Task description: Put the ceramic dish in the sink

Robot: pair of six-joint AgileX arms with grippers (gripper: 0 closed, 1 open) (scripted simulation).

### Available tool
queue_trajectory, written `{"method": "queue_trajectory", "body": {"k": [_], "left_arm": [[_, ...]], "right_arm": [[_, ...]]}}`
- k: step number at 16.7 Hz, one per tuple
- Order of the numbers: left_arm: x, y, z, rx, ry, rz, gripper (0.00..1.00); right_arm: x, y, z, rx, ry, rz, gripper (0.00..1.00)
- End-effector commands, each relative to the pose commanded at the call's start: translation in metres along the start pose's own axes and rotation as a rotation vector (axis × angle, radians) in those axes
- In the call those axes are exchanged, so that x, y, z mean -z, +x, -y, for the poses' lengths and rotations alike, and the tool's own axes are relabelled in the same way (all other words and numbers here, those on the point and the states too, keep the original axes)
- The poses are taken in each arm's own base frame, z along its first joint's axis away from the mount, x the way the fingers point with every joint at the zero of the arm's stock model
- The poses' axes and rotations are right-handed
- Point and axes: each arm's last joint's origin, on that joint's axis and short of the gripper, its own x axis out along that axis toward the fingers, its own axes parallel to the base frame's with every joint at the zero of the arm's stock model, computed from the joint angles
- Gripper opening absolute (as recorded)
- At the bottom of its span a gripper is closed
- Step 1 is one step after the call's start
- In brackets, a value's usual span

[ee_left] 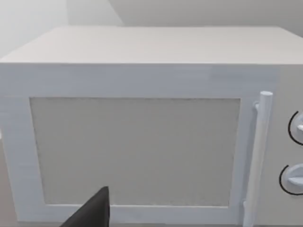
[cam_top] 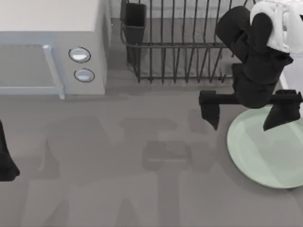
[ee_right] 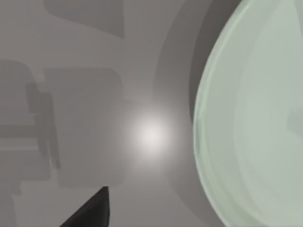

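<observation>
The ceramic dish [cam_top: 265, 151], a pale mint-green round plate, lies flat on the grey counter at the right; its rim curves through the right wrist view [ee_right: 246, 123]. My right gripper [cam_top: 246, 112] hovers over the dish's far left edge, open wide. One finger is beyond the rim on the left and the other is above the plate. One dark fingertip [ee_right: 94, 208] shows in the right wrist view. The sink is partly in view. My left gripper [cam_top: 5, 163] is parked at the table's left edge, facing the microwave, with one fingertip [ee_left: 94, 210] showing off-centre.
A white microwave [cam_top: 52, 47] with a bar handle and two dials stands at the back left. A black wire dish rack [cam_top: 175, 42] stands at the back centre, just behind my right arm. Bare grey counter [cam_top: 132, 165] spreads across the middle and front.
</observation>
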Motion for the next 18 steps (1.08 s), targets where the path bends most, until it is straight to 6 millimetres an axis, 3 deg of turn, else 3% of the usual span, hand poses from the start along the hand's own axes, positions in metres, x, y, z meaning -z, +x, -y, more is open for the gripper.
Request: {"method": "queue_trajectory", "body": {"k": [5,13,18], "left_arm": [[0.0,0.0,0.0,0.0,0.0,0.0,1.0],[0.0,0.0,0.0,0.0,0.0,0.0,1.0],[0.0,0.0,0.0,0.0,0.0,0.0,1.0]], "right_arm": [[-0.001,0.005,0.002,0.0,0.004,-0.001,1.0],[-0.002,0.093,0.0,-0.004,0.0,0.007,1.0],[0.0,0.102,0.0,0.0,0.0,0.0,1.0]]}}
